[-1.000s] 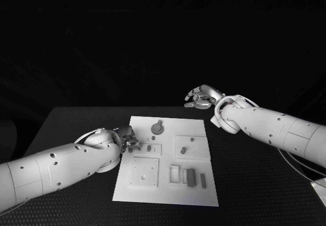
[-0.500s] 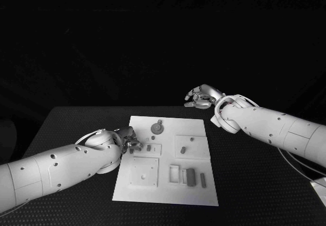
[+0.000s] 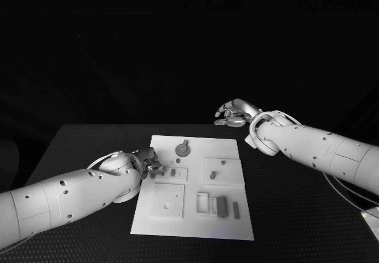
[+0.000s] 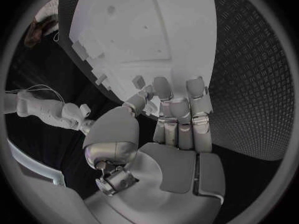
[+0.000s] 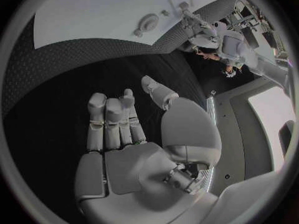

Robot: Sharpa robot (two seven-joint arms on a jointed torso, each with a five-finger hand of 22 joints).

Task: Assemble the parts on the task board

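The white task board (image 3: pixel 197 219) lies mid-table, seen also in the left wrist view (image 4: pixel 137 25) and the right wrist view (image 5: pixel 93 10). My left hand (image 3: pixel 149 163) is low over the board's left edge, thumb and fingers drawn together around a small grey part (image 4: pixel 138 80) (image 3: pixel 152 175). Whether the part is off the board is unclear. Other parts on the board include a round piece (image 3: pixel 183 149) (image 5: pixel 148 22), a short peg (image 3: pixel 212 175) and dark bars (image 3: pixel 223 205). My right hand (image 3: pixel 234 113) (image 5: pixel 118 119) hangs above the black table beyond the board's far right corner, fingers half curled, holding nothing.
Black table (image 3: pixel 95 142) surrounds the board on all sides. A square plate (image 3: pixel 168 200) and a slotted block (image 3: pixel 203 203) sit on the board's near half. My right forearm (image 3: pixel 316 148) slants above the table right of the board.
My left hand has edged slightly along the board's left edge, fingers staying at the small part. The right hand has not moved.
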